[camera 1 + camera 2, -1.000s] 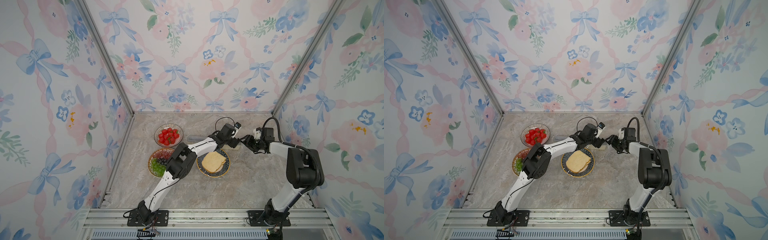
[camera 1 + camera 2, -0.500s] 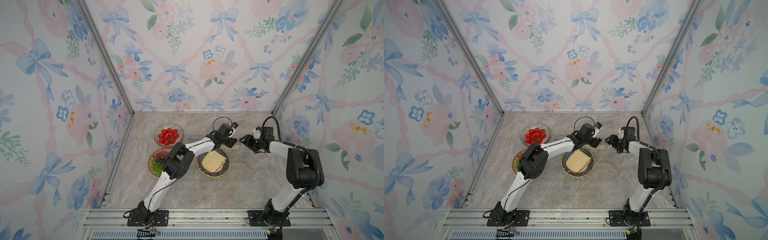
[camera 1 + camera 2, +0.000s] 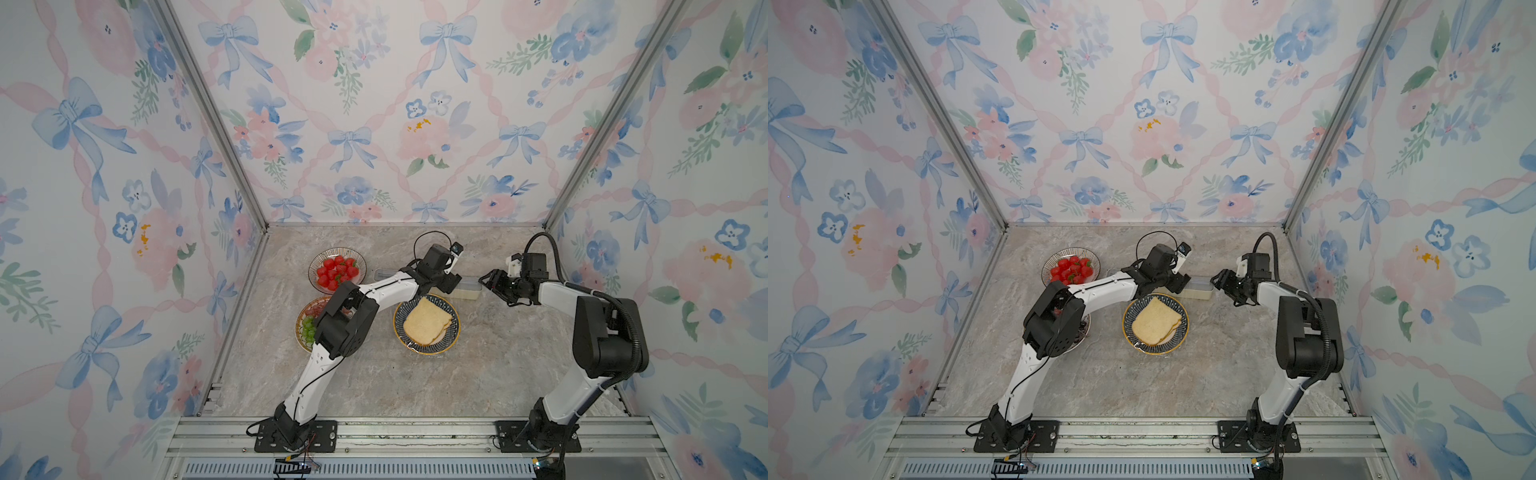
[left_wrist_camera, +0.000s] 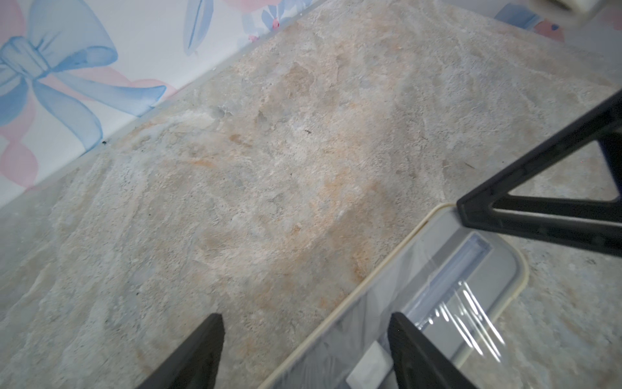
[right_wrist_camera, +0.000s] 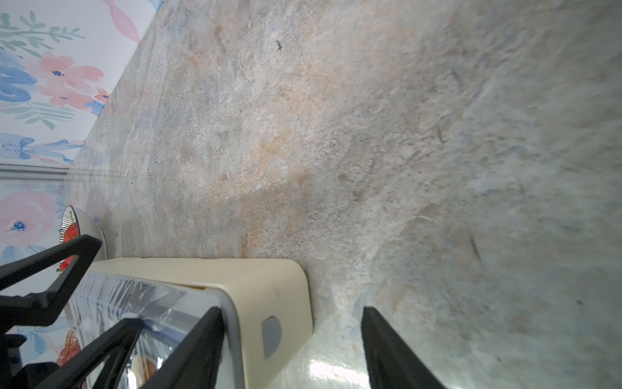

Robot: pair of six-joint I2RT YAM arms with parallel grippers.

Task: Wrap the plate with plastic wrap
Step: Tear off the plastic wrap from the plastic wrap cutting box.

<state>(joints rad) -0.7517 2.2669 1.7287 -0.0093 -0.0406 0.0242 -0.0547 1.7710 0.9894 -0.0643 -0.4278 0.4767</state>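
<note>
right now the cream box point(image 3: 468, 293) of plastic wrap point(image 5: 128, 296) lies on the marble table point(image 3: 415, 386) just behind the plate point(image 3: 398, 322), and both arms meet at it. my left gripper point(image 4: 304, 318) hangs over the box's grey-blue top with its jaws spread wide, one finger above the lid and one above bare table, clamping nothing. the right gripper point(image 5: 291, 311) sits at the box's right end, jaws likewise released, one finger over the end of the lid and one past the box. crinkly film shines on the lid in both wrist views. the plate carries bread point(image 3: 426, 322). there's a sheen along its near rim in both top views, possibly film, but i can't be sure from up there. a bowl of strawberries point(image 3: 359, 259) and a second plate point(image 3: 298, 322) with grapes sit to the left, the latter partly under my left arm.
</note>
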